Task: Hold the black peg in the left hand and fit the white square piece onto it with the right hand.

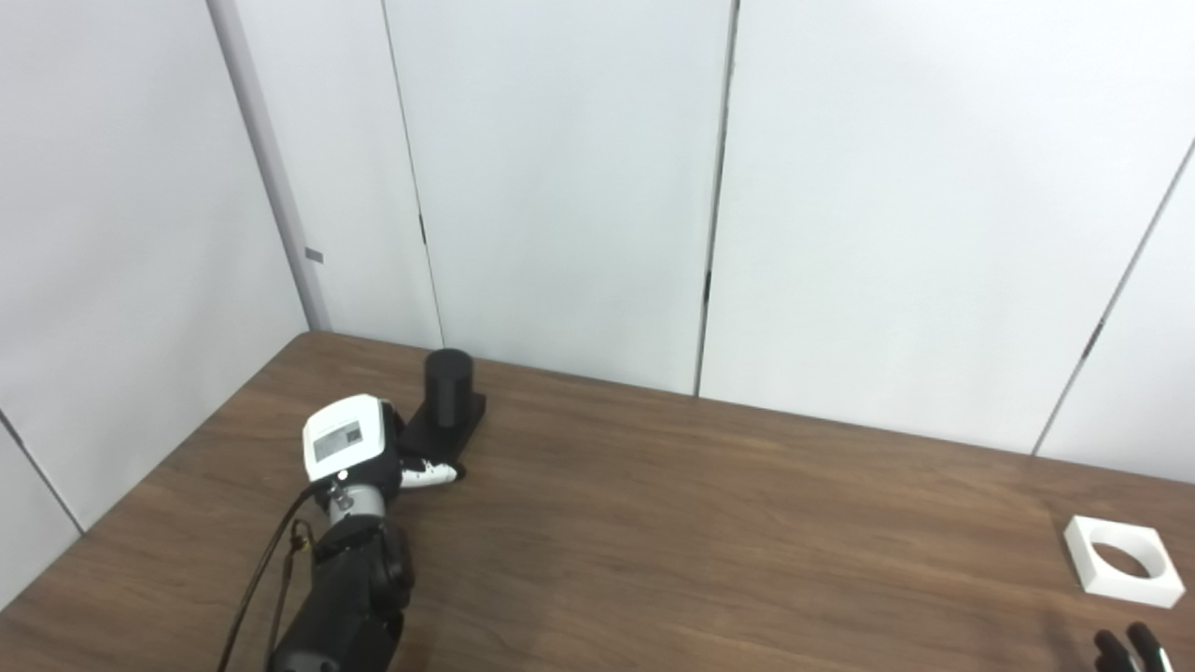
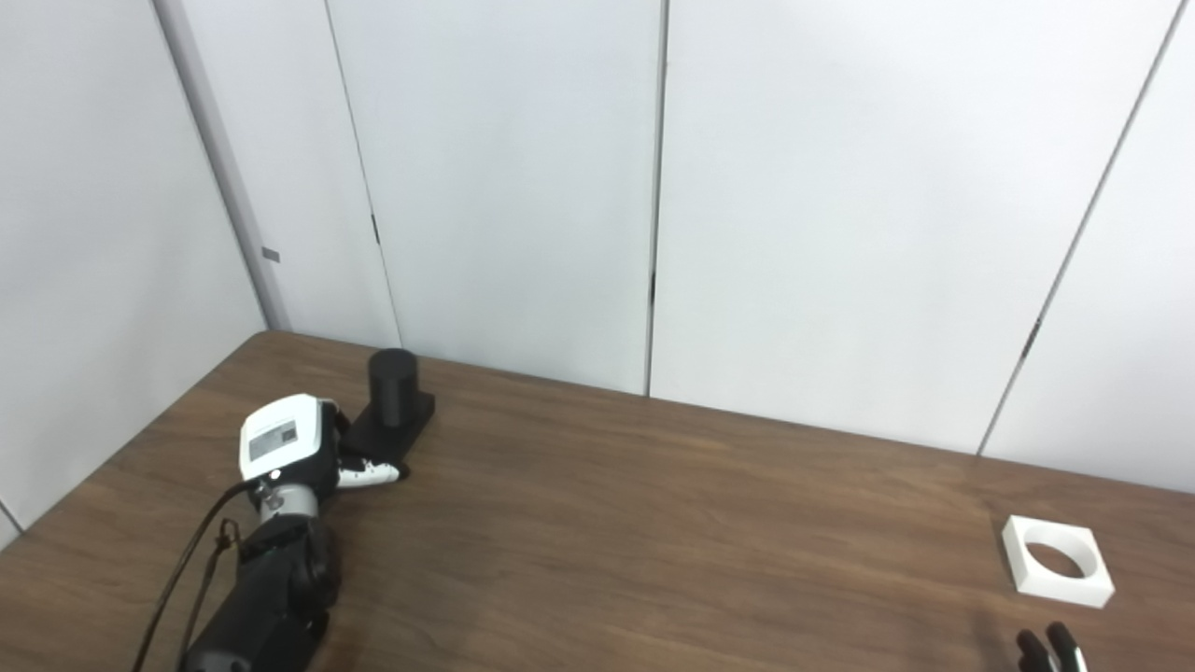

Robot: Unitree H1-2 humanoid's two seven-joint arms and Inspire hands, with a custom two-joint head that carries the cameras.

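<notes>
1. Standing upright on its flat square base, the black peg point(image 1: 449, 386) sits at the far left of the tabletop point(image 1: 709, 523), close to the back edge and the wall panels point(image 1: 560, 187).
2. Reaching in from the lower left, the left robot hand point(image 1: 359, 448) is right beside the peg's base, on its near left side. Its white back faces the camera, and one white-tipped finger point(image 1: 434, 474) lies along the near edge of the base, touching it or very nearly so.
3. The peg's round post is free of the hand; only the base is met. The other fingers are hidden behind the hand's back and the base, so whether this hand has closed on the base cannot be told.
4. The white square piece point(image 1: 1123, 560) lies flat at the far right of the tabletop, well apart from the peg, its round hole facing up.
5. The right robot hand point(image 1: 1131, 651) shows only as a few dark fingertips at the bottom right corner, near the white piece but not touching it. Too little of it is visible to say whether its fingers are spread or curled.
6. A dark cable point(image 1: 261, 579) runs down along the left forearm point(image 1: 345, 597) toward the bottom edge.
</notes>
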